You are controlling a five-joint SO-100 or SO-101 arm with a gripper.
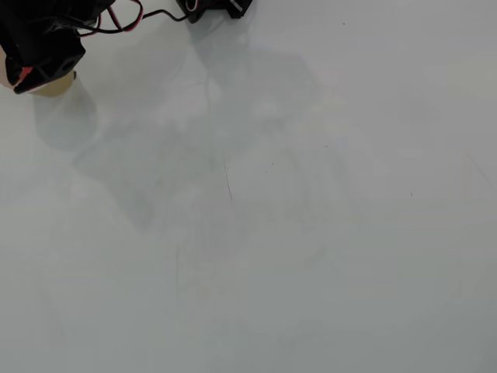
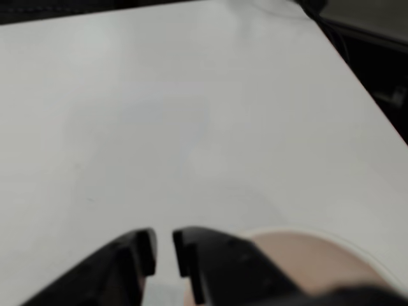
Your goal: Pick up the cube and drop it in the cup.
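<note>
Step in hand: the drop, or just past it, as I judge; I am over the cup and no cube sits between my fingers.

My gripper (image 2: 164,255): fingers a narrow gap apart in the wrist view, tips near each other but not meeting, bare table showing through the gap. Nothing clamped.

My arm (image 1: 43,47): top-left corner of the overhead view, a black mass with red and black wires trailing off toward the top edge.

Cup (image 2: 312,261): just beside my gripper, to its right in the wrist view, rim curving round at lower right, part hidden behind the black finger. Overhead, only a tan sliver (image 1: 54,84) pokes out from under the arm.

Cube: not plainly seen. A small red patch (image 1: 23,74) shows at the arm's lower edge overhead, right by the cup; could be the cube, could be a part of me. Cannot tell. The cup's bottom is hidden, so whether the cube lies inside is unknown.

Table (image 1: 295,233): white, faintly scuffed, bare elsewhere in both views.

Next move calls for: if the cube is in, lift straight up and back away without clipping the rim. If not, find it first.

Risk: the cup looks light; a brush from my finger could tip it.
</note>
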